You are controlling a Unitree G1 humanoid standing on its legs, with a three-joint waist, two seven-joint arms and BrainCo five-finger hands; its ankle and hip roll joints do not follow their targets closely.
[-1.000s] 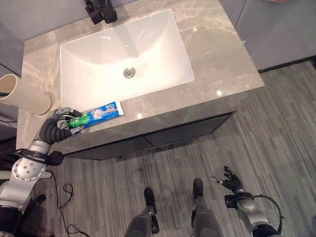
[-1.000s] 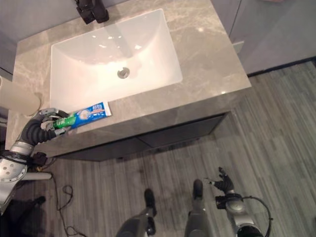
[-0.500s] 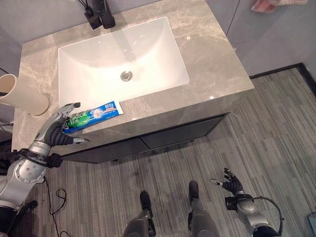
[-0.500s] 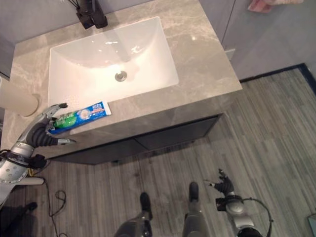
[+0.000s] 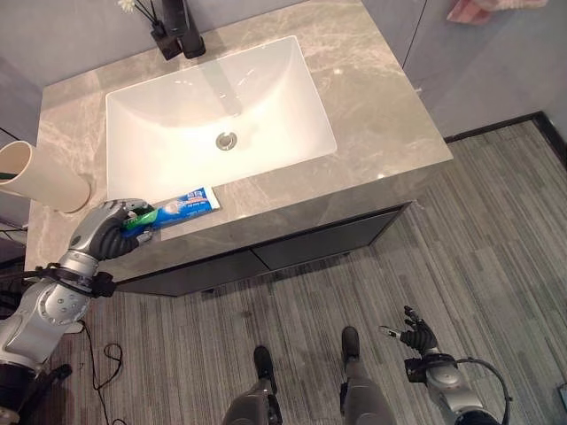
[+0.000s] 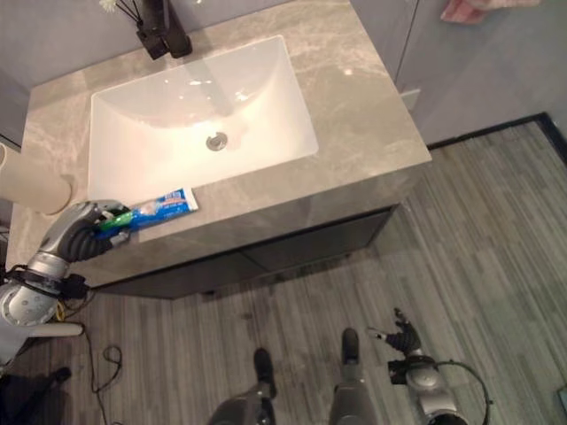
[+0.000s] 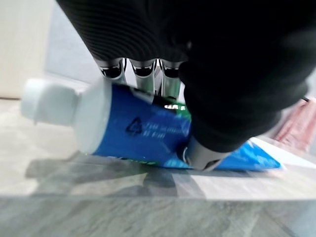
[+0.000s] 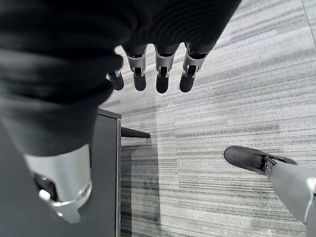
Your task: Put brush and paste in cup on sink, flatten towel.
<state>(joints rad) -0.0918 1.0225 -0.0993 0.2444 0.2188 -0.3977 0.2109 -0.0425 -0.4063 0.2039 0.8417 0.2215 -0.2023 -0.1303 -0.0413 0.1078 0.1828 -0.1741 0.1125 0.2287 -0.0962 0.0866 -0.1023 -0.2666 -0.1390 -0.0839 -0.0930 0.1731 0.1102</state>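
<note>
Gripping step is in hand: the paste [image 5: 182, 207] is clasped at its cap end by the left hand [image 5: 104, 232], fingers [image 7: 143, 79] and thumb curled round the tube, as the left wrist view shows. The tube's body lies flat on the counter [image 5: 390, 115] along the front edge, just before the sink [image 5: 213, 106], so no lift is seen yet. The right hand [image 5: 416, 337] hangs low by the floor, fingers loosely straight, nothing held.

The cup [image 5: 40, 177] is standing upright at the counter's left edge, just behind the left hand, mouth facing up. A dark strip shows at its rim; whether that is the brush cannot be told.

Next move, as judged: the tube is to be raised and turned so one end can be fed into the cup's mouth.

A pink cloth [image 5: 483, 9], possibly the towel, hangs at the far right, untouched.
</note>
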